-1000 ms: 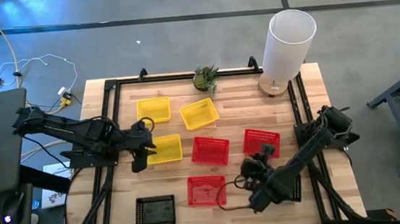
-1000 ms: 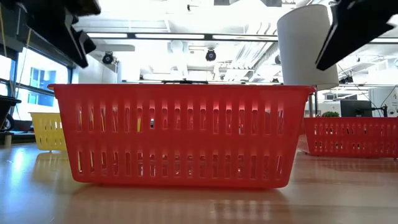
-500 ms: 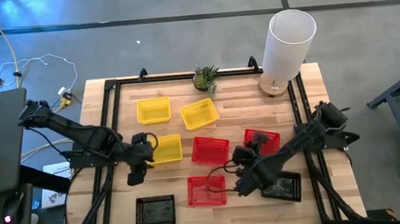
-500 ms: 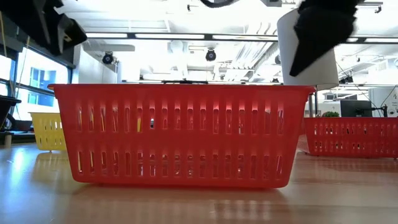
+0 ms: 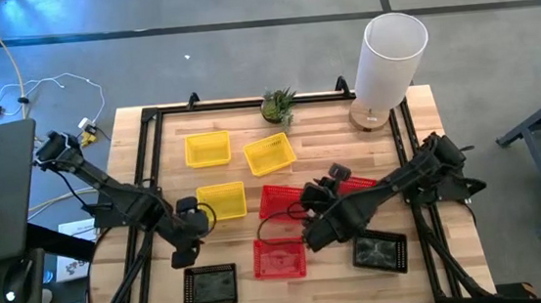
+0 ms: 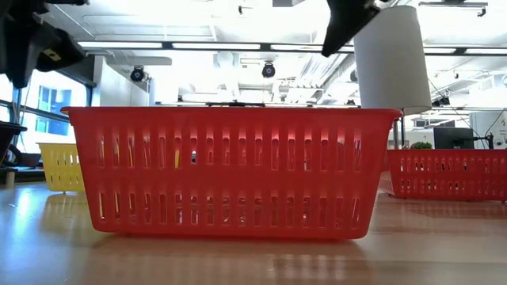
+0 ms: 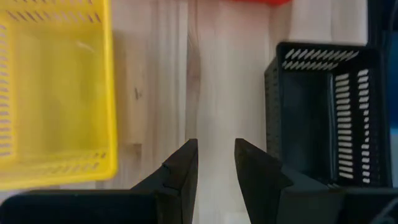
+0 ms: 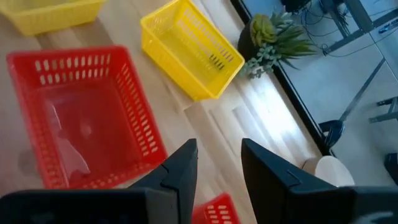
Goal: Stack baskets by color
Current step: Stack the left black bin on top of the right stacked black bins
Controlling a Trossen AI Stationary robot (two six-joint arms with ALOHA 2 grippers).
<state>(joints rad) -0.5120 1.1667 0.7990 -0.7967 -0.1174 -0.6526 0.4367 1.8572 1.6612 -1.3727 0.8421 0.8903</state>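
Observation:
Three yellow baskets (image 5: 207, 148), (image 5: 270, 153), (image 5: 222, 201) sit flat at the far left. One red basket (image 5: 277, 199) is at the centre and another (image 5: 280, 258) stands nearer. A third red basket (image 6: 447, 174) is mostly hidden under my right arm in the high view. Black baskets stand at the near left (image 5: 210, 285) and near right (image 5: 379, 251). My left gripper (image 5: 189, 249) hangs open over bare wood between a yellow basket (image 7: 56, 93) and the black one (image 7: 323, 118). My right gripper (image 5: 321, 186) is open above the red baskets, beside the central one (image 8: 81, 124).
A tall white cylinder (image 5: 390, 58) stands at the far right corner and a small potted plant (image 5: 279, 104) at the far edge. A black frame rail (image 5: 149, 162) runs along the table's sides. Bare wood lies between the near baskets.
My left gripper has swung from beside the near yellow basket toward the table's near edge, sinking a little. My right gripper has risen and moved from the near-right black basket toward the far left, over the red baskets. That black basket now shows uncovered. No basket has moved.

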